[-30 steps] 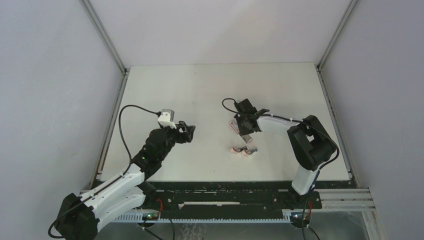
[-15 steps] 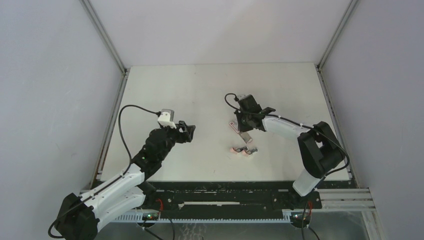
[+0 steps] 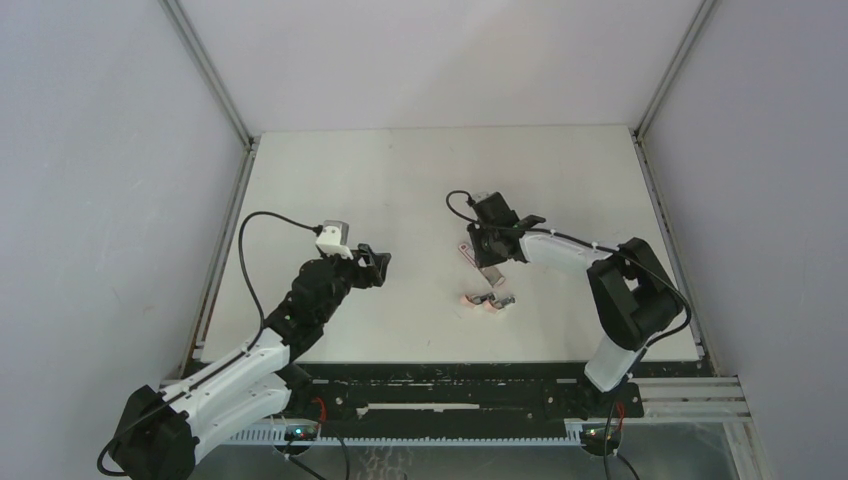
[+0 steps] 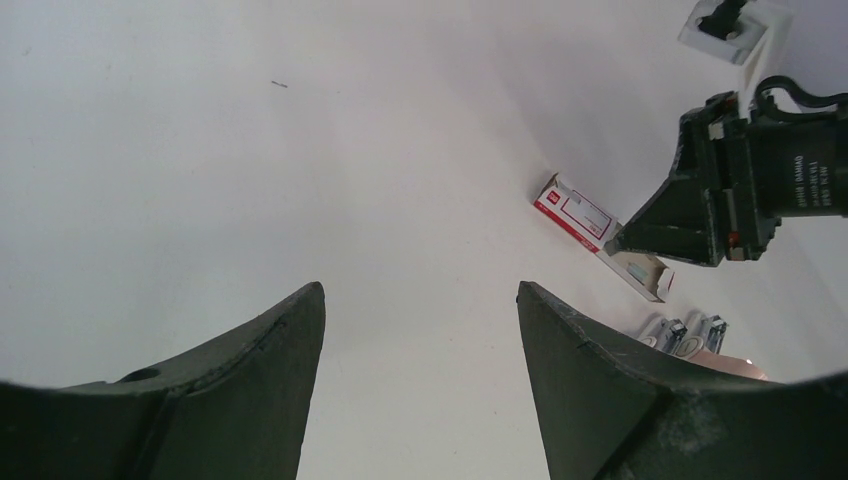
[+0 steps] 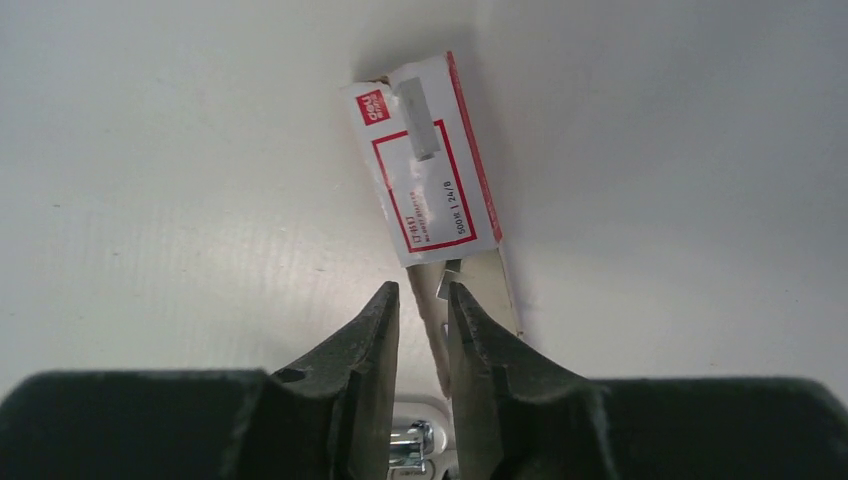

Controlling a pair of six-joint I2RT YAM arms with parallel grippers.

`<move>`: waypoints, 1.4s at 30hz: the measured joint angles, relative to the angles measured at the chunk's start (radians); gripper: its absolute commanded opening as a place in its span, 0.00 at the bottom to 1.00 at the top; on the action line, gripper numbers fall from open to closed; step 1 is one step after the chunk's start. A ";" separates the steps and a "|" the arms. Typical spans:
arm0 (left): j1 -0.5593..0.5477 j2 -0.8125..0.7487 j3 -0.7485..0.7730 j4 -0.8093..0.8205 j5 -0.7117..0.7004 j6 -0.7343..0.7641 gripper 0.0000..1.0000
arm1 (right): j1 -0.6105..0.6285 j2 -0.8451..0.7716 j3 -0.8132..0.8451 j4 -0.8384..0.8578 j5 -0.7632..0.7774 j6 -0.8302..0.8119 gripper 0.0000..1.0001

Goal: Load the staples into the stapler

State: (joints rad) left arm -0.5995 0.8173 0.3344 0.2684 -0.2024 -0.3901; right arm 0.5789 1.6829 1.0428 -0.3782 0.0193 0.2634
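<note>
The staple box [image 5: 432, 165], white with a red-marked label, lies on the table with its pinkish inner tray [image 5: 490, 290] slid out toward my right gripper. A bit of the grey staples [image 5: 448, 281] shows in the tray mouth. My right gripper [image 5: 423, 292] is only narrowly open, with the tray's left wall between the fingers and the right finger inside the tray. In the top view the right gripper [image 3: 487, 262] is over the box [image 3: 467, 250]. Two small pink staplers [image 3: 487, 300] lie just nearer. My left gripper [image 3: 375, 262] is open and empty, left of them.
The left wrist view shows the box [image 4: 578, 213], the right gripper [image 4: 622, 240] at its tray, and the staplers [image 4: 685, 334] to the right. A stapler's metal part [image 5: 418, 445] shows below my right fingers. Walls enclose the white table [image 3: 330, 180].
The right arm's elbow swung right, then partly back, and the gripper shifted slightly over the box. The box, the staplers and the left arm have stayed put.
</note>
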 measured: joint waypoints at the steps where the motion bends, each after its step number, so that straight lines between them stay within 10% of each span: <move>1: 0.000 0.000 0.000 0.000 0.000 0.000 0.75 | 0.000 0.010 0.000 -0.003 0.006 -0.001 0.27; 42: 0.000 -0.002 0.000 0.000 -0.001 0.000 0.75 | 0.018 0.034 0.060 -0.055 0.059 -0.002 0.03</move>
State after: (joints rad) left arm -0.5995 0.8158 0.3344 0.2684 -0.2035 -0.3897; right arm 0.5972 1.7164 1.1027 -0.4332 0.0780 0.2619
